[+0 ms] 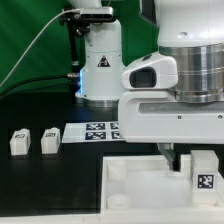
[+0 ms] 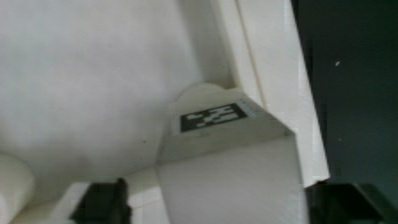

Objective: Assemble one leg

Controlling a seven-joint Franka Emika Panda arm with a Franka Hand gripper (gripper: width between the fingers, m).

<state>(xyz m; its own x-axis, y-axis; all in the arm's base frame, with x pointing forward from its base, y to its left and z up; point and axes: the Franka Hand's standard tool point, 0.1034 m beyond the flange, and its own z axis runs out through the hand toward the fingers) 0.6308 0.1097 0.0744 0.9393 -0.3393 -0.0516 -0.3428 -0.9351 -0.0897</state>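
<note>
A white leg (image 1: 203, 172) with a black-and-white tag on its face stands upright in the large white panel (image 1: 130, 172), at the corner on the exterior view's right. My gripper (image 1: 188, 158) comes down over it. In the wrist view the leg (image 2: 222, 150) stands between my two dark fingers (image 2: 103, 200), and its far end meets the panel's raised rim (image 2: 267, 60). The gripper (image 2: 222, 205) is still open around the leg. Two more legs (image 1: 18, 141) (image 1: 50, 139) stand on the black table at the exterior view's left.
The marker board (image 1: 98, 130) lies behind the panel. A white robot base (image 1: 100, 60) stands at the back against a green curtain, with a cable running to it. My arm's bulky white link (image 1: 185, 75) hangs over the exterior view's right side.
</note>
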